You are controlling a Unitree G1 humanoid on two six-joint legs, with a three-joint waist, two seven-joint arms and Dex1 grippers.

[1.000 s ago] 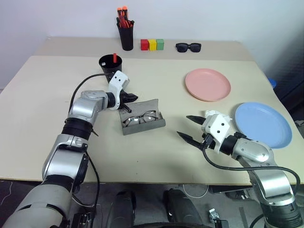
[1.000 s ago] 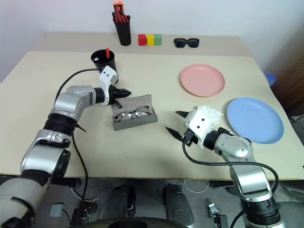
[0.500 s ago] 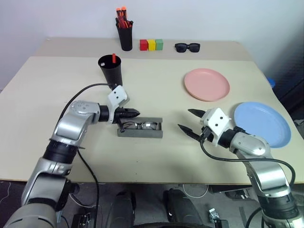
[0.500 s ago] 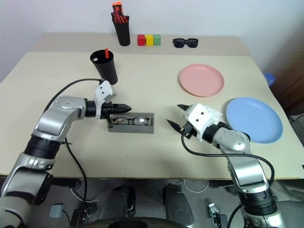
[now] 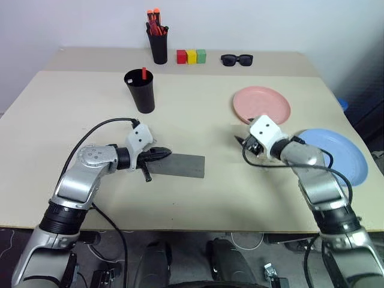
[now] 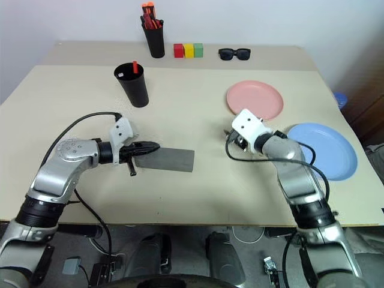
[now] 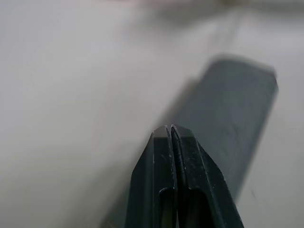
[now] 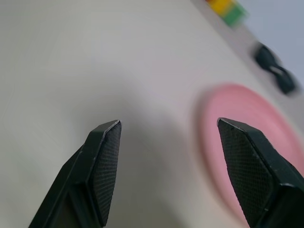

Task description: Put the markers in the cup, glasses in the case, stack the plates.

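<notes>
1. Two plates lie apart, unstacked: pink plate (image 5: 261, 106) at about 1 o'clock on the table (image 5: 198, 198), blue plate (image 5: 339, 156) at about 3 o'clock, beside the right arm. Stacking looks like the part left to do.
2. Right gripper (image 8: 166, 175) has its jaws spread wide with nothing between them. The wrist view looks across bare table at the near rim of the pink plate. Judgement: it is lined up on the rim to pick that plate up.
3. Left gripper (image 5: 161, 153) has its fingers (image 7: 171, 142) pressed together, holding nothing. Tip sits at the left end of the case (image 5: 178, 165), touching or just beside it; cannot tell which.
4. Case lies flat with its lid shut near table centre. Glasses cannot be seen; presumably inside, which would make that part done. The closed tip at the case's end suits a push on the lid, not a grasp.
5. Cup (image 5: 140, 90) stands upright at about 11 o'clock, well clear of both arms. A red-tipped marker (image 5: 144, 72) pokes above its rim; the second marker cannot be made out.
6. Off-task items stay along the far edge: pen holder (image 5: 159, 42), coloured blocks (image 5: 191, 56), sunglasses (image 5: 237, 59).
</notes>
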